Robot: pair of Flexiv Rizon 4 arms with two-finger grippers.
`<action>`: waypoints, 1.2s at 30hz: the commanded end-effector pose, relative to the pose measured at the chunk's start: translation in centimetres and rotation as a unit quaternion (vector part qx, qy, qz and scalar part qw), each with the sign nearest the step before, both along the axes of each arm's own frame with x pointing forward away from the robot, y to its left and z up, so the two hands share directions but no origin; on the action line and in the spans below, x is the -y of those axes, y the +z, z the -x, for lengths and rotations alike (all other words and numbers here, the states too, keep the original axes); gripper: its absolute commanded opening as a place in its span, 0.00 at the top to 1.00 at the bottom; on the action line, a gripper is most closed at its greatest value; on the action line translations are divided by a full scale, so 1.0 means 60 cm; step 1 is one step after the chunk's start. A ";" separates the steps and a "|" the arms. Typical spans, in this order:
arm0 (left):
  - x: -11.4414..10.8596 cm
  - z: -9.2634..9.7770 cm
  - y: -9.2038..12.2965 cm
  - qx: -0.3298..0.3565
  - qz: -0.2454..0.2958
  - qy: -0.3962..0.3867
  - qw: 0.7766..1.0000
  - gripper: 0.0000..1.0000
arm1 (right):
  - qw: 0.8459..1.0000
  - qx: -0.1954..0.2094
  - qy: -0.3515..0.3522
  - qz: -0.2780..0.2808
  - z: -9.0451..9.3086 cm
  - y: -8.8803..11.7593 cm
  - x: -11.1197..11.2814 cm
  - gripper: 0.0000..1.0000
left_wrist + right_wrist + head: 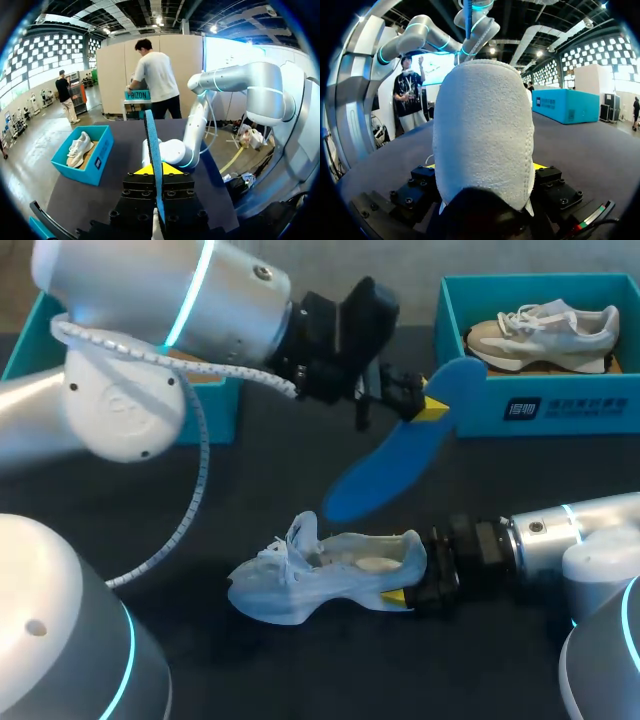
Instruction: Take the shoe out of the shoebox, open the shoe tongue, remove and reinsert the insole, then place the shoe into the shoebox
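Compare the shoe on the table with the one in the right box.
The table shoe is all pale white; the boxed shoe has tan panels. The table shoe stands on the table; the boxed shoe lies in its teal shoebox. The right gripper grips the table shoe's heel; nothing touches the boxed shoe. Both are laced sneakers.

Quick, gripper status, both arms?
Left gripper: jaws shut on the blue insole, holding it in the air.
Right gripper: jaws shut on the heel of the white shoe.
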State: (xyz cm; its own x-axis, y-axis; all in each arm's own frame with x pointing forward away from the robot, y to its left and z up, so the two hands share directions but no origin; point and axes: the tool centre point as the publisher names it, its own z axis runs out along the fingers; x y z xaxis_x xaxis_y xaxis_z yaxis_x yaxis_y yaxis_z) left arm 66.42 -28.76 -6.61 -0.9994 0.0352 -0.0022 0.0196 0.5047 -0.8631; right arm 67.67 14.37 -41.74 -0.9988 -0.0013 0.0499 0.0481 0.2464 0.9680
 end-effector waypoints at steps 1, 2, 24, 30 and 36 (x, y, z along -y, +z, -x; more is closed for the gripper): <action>-0.023 0.004 0.005 0.000 0.002 -0.001 1.000 1.00 | 1.000 0.000 -0.001 0.001 0.001 -0.003 -0.002 1.00; -0.023 0.004 0.005 0.000 0.002 -0.001 1.000 1.00 | 1.000 0.000 -0.001 0.001 0.001 -0.003 -0.002 1.00; -0.065 0.016 0.121 -0.103 0.176 0.007 0.979 1.00 | 1.000 0.000 -0.001 0.001 0.001 -0.003 -0.002 1.00; -0.071 0.018 0.158 -0.145 0.194 -0.011 0.970 1.00 | 1.000 0.000 -0.001 0.001 0.001 -0.003 -0.002 1.00; -0.069 0.020 0.174 -0.161 0.183 -0.030 0.969 1.00 | 1.000 0.000 -0.001 0.001 0.001 -0.003 -0.002 1.00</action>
